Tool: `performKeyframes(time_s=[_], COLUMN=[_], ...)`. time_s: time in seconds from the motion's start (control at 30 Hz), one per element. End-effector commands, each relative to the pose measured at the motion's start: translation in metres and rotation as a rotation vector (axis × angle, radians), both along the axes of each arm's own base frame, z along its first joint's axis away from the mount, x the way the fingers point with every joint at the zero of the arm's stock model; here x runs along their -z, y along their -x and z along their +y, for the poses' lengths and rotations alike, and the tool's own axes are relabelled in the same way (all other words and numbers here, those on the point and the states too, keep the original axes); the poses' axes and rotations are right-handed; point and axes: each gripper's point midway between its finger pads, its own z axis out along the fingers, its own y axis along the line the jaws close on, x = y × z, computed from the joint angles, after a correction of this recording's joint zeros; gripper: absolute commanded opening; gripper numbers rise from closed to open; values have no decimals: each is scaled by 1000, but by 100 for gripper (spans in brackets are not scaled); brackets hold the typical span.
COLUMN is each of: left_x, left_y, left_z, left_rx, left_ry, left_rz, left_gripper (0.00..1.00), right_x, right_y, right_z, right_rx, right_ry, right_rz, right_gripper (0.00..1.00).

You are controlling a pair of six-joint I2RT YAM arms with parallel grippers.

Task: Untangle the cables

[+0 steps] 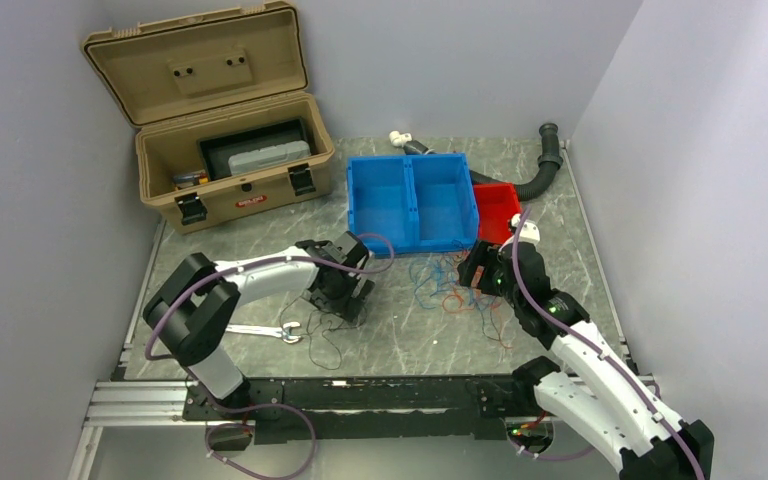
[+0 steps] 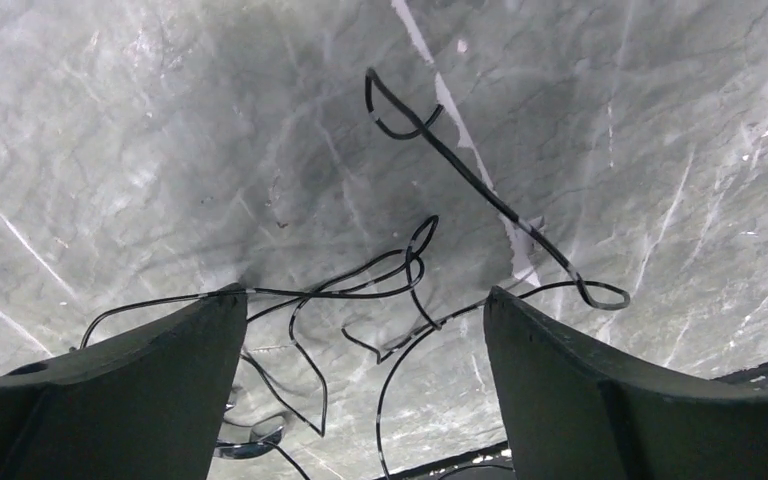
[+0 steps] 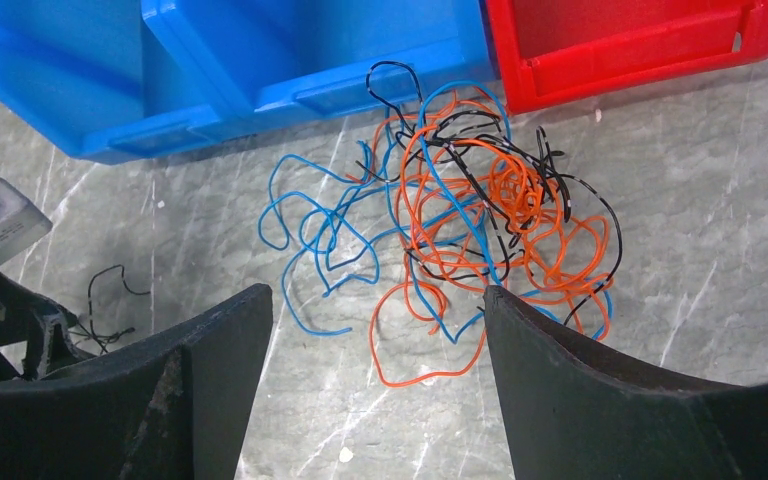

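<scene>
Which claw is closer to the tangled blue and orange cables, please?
Right: the right claw sits beside the bunch; the left claw is farther left, over loose black wires.

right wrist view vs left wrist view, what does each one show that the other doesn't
Only the right wrist: the tangle of blue, orange and black cables, lying in front of the blue bin and the red bin. Only the left wrist: a close view of the loose black strands spread out with no coloured ones among them. Both: the grey marbled table and that arm's own open jaws, right gripper and left gripper.
</scene>
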Motion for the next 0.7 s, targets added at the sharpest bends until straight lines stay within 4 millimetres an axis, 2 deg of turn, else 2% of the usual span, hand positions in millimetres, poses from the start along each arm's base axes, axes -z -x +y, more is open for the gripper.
performKeyframes(time_s=[0.0, 0.1, 0.13, 0.23, 0.37, 0.4, 0.47, 0.5, 0.57, 0.67], left_x=[8, 16, 16, 7, -22, -30, -45, -52, -62, -72], left_y=[1, -2, -2, -5, -14, -15, -16, -16, -15, -11], left_z=[-10, 1, 1, -3, -14, -16, -17, -17, -15, -9], left_rx=[27, -6, -8, -10, -4, 2, 13, 20, 28, 41], left_ry=[-11, -77, -78, -51, 11, 21, 35, 39, 41, 40], left_rz=[22, 2, -2, -22, -72, -81, -97, -103, -111, -115], left_gripper=[75, 18, 3, 0, 0, 4, 24, 36, 67, 95], right_x=[-7, -7, -8, -8, -9, -9, -10, -10, -10, -11], right_y=[-2, -2, -2, -2, -3, -3, -4, -4, -4, -4], right_z=[0, -1, -1, -2, 0, 0, 1, 1, 2, 3], right_rx=[-4, -1, 0, 1, -5, -6, -10, -11, -15, -19], right_ry=[-3, -2, -1, 2, -1, -2, -3, -3, -3, -7], right_rz=[-36, -40, -42, -44, -43, -42, -42, -43, -43, -45], right_gripper=[80, 79, 79, 79, 79, 79, 79, 79, 79, 79])
